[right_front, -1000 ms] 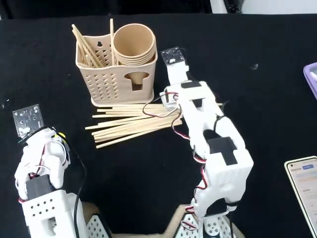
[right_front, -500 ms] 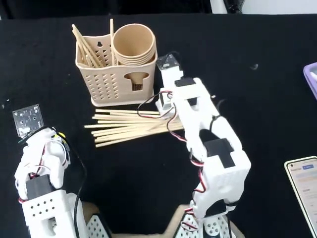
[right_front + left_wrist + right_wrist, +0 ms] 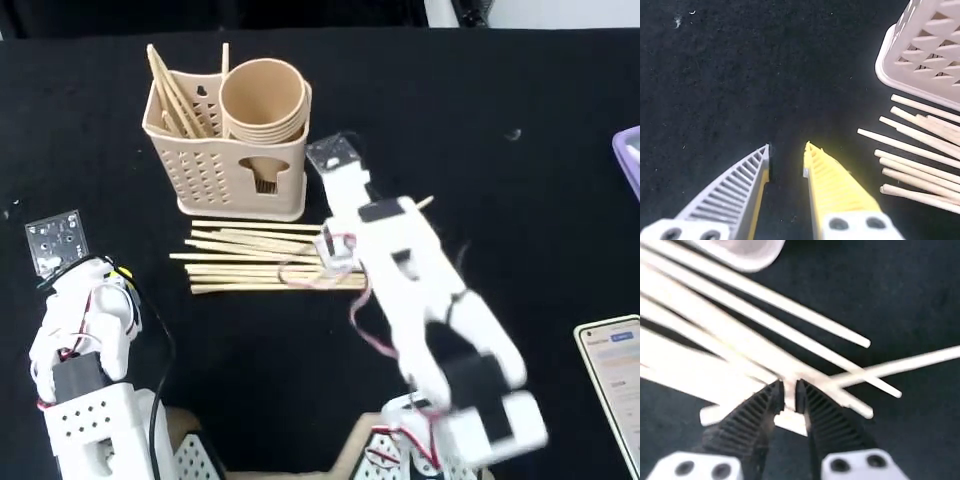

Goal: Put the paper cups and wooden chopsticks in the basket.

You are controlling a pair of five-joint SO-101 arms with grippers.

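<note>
The beige basket (image 3: 225, 165) stands at the back left of the black table, with stacked paper cups (image 3: 262, 95) and several wooden chopsticks (image 3: 172, 95) inside. Loose wooden chopsticks (image 3: 255, 258) lie in a flat bundle just in front of it. My right gripper (image 3: 335, 260) is at the bundle's right end. In the right wrist view its black jaws (image 3: 789, 388) pinch a chopstick (image 3: 840, 377) low over the cloth. My left gripper (image 3: 786, 149) is slightly open with nothing in it, over bare cloth left of the chopstick ends (image 3: 910, 150) and the basket corner (image 3: 920, 55).
A phone (image 3: 612, 372) lies at the table's right edge, and a purple object (image 3: 630, 150) sits farther back on that side. The left arm's base (image 3: 85, 400) stands at the front left. Bare black cloth lies between the two arms.
My right arm has shifted back toward me, dragging the chopstick bundle from slanted to level. The basket has slid slightly left. The left arm has stayed put.
</note>
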